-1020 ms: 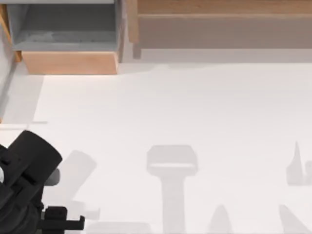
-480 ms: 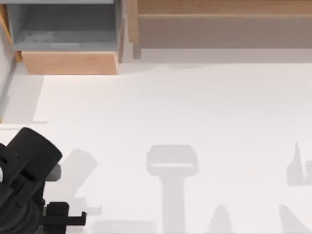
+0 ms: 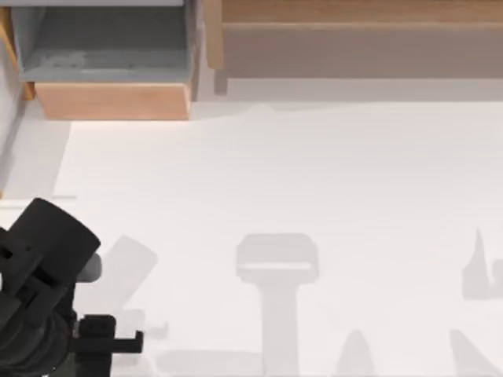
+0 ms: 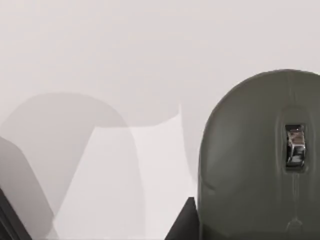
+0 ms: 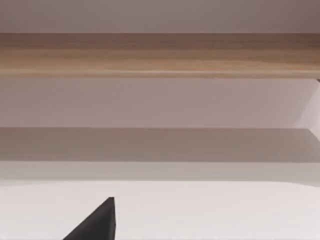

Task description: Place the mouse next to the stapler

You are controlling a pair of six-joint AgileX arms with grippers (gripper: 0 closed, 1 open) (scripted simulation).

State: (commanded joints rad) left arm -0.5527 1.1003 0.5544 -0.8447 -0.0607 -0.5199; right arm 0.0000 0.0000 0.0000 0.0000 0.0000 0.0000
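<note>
Left gripper (image 3: 98, 342): at the table's (image 3: 314, 181) 8 o'clock corner, apparently just beside the mouse (image 4: 260, 160). Its opening cannot be told.

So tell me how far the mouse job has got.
Nothing looks finished yet. The left arm sits at the table's lower left corner, and its wrist view shows the grey mouse close up on the white surface beside a dark finger; whether it is gripped is unclear. No stapler can be made out, so carrying the mouse over and setting it down is still left.
</note>
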